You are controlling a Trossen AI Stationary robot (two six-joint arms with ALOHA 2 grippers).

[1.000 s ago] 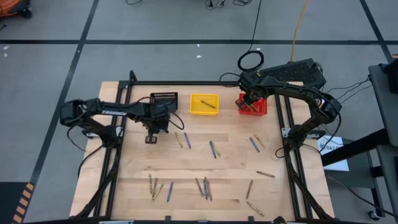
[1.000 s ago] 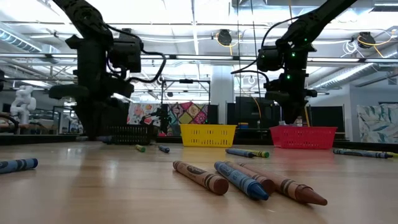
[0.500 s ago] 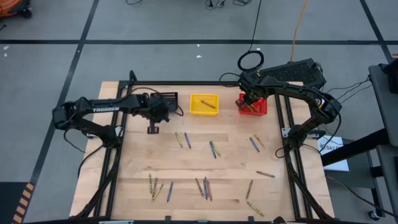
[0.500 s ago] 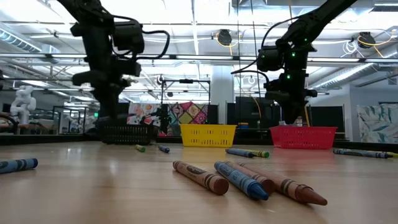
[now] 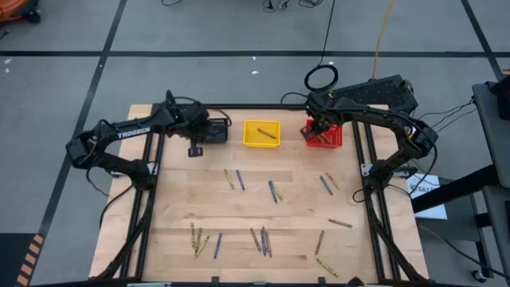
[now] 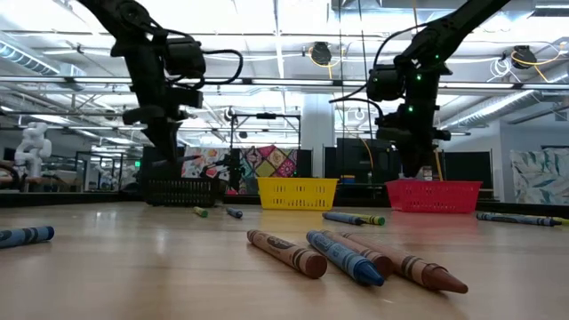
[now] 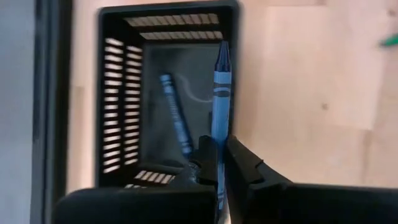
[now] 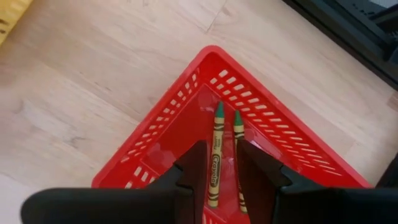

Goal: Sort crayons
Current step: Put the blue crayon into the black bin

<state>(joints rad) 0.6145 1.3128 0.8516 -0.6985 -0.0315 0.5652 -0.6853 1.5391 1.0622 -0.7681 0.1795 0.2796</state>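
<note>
My left gripper [image 7: 219, 168] is shut on a blue crayon [image 7: 219, 93] above the black bin [image 7: 168, 9] at the table's far left. One blue crayon [image 7: 176, 115] lies on that bin's floor. My right gripper [image 8: 222, 171] hangs open over the red bin [image 8: 186, 99] at the far right. Two green crayons [image 8: 215, 152] lie on the red bin's floor, seen between the fingers. In the high view, my left gripper [image 5: 195, 149] is beside the black bin [image 5: 217, 130] and my right gripper [image 5: 319, 127] is above the red bin [image 5: 328, 138]. My left gripper pinches the blue crayon's blunt end [image 7: 217, 163] between its two fingers. The fingers slant steeply down from above, and the crayon lies across them. Its pointed end [image 7: 222, 48] sticks out past the fingertips over the bin's wall, lifted clear.
A yellow bin [image 5: 261, 133] with one brown crayon stands between the black and red bins. Several loose crayons lie over the table's middle [image 5: 272, 191] and near part [image 5: 263, 241]. Four lie close to the low camera [image 6: 342, 255]. Black frame rails [image 5: 362, 159] run along the table's sides.
My left gripper has risen and swung toward the table's far edge, from over the bare wood to the black bin, carrying the blue crayon shut between its fingers.
</note>
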